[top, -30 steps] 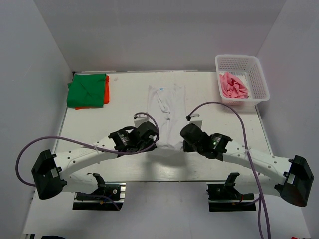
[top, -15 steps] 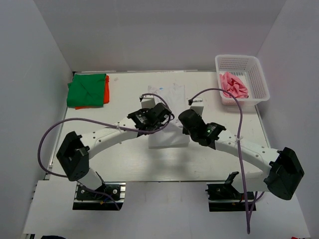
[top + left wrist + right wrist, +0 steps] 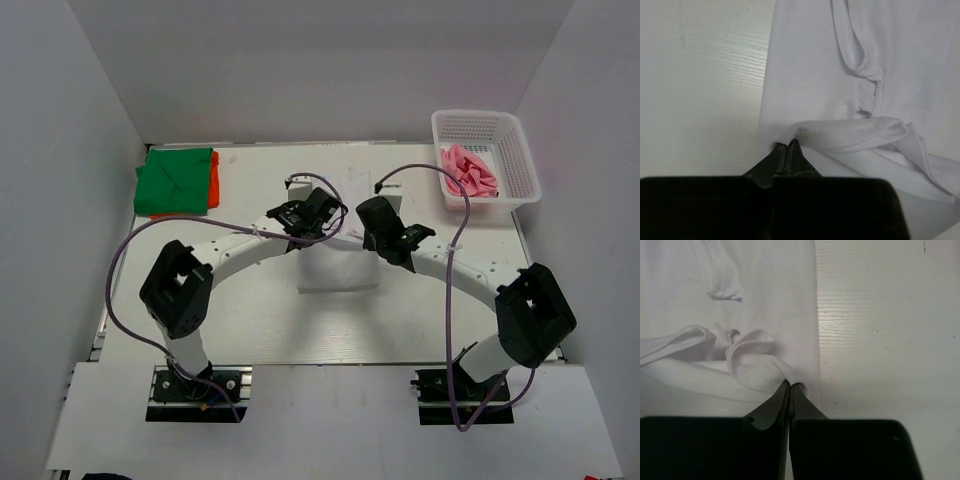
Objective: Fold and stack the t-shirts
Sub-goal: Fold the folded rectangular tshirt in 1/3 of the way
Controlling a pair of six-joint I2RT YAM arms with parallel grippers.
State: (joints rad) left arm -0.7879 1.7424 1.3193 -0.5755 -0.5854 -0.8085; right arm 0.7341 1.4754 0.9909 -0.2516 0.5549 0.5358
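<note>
The white t-shirt (image 3: 338, 268) lies in the middle of the table, its near part folded over toward the far side. My left gripper (image 3: 318, 212) is shut on the shirt's left hem corner (image 3: 805, 131). My right gripper (image 3: 375, 218) is shut on the right hem corner (image 3: 771, 369). Both hold the hem low over the shirt's far half. A green t-shirt (image 3: 175, 180) lies folded on an orange one (image 3: 213, 180) at the far left. A pink t-shirt (image 3: 468, 171) lies crumpled in the basket. The blue neck label shows beside my left gripper.
A white mesh basket (image 3: 487, 128) stands at the far right corner. Purple cables loop from both arms over the table. White walls close in the table on the left, back and right.
Both grippers have carried the shirt's near hem away from the table's near edge toward the far side, doubling the shirt over. The arms have stretched out forward.
</note>
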